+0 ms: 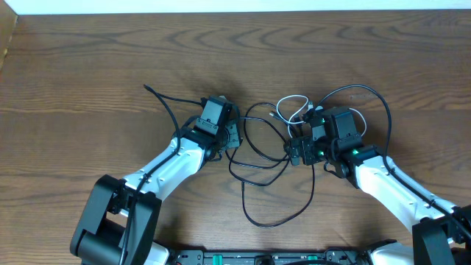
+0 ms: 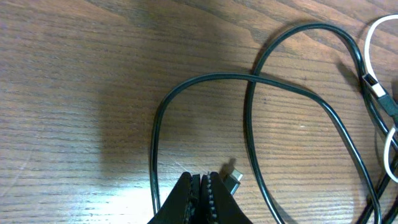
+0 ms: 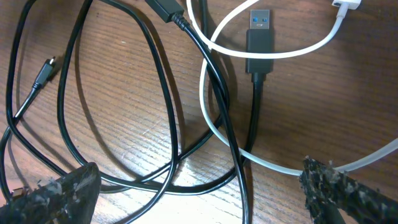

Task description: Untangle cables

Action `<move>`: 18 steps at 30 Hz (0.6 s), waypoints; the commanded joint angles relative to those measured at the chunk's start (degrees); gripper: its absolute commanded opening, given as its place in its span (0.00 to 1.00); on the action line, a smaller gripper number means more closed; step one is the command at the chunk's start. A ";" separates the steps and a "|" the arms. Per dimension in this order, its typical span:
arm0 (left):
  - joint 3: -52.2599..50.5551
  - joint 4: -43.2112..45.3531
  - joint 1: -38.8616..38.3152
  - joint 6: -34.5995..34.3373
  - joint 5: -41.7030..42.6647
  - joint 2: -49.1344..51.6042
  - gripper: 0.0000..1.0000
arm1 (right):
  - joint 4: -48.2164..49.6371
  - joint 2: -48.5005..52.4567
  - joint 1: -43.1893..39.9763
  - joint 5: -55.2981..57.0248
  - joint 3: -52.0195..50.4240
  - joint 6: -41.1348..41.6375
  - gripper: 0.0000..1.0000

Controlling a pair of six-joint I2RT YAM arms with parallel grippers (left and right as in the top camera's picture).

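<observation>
The long black cable point(image 1: 245, 200) lies in crossed loops on the wooden table between my two arms. The white cable point(image 1: 293, 96) curls at the far side, over the black one. My left gripper point(image 1: 232, 138) sits at the loops' left edge. In the left wrist view its jaws point(image 2: 202, 178) are pressed shut with nothing seen between them; a small metal plug point(image 2: 234, 178) lies just right of them and a black strand point(image 2: 154, 155) passes left. My right gripper point(image 3: 199, 186) stands wide open over black strands and the white cable point(image 3: 204, 99). A black USB plug point(image 3: 260, 37) lies beyond.
A thicker black wire point(image 1: 163, 101) runs off the left arm, and another point(image 1: 385, 110) arcs over the right arm. A second small plug point(image 3: 46, 68) rests at the left of the right wrist view. The table's far edge point(image 1: 235, 12) is at the top.
</observation>
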 commanded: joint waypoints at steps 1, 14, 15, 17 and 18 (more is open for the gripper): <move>0.74 -0.28 0.20 1.36 0.26 0.61 0.08 | -0.04 -0.48 -0.07 -0.35 0.68 0.17 0.99; 0.74 -0.72 0.20 1.38 0.22 0.61 0.16 | -0.04 -0.48 -0.09 -0.35 0.68 0.17 0.99; 0.74 -0.72 0.20 1.38 0.22 0.61 0.16 | -0.02 -0.48 -0.09 -0.35 0.68 0.17 0.99; 0.72 -0.74 0.20 1.38 0.20 0.63 0.17 | -0.04 -0.48 -0.09 -0.35 0.68 0.17 0.99; 0.72 -0.83 0.20 1.42 0.20 0.63 0.17 | -0.04 -0.48 -0.09 -0.35 0.68 0.17 0.99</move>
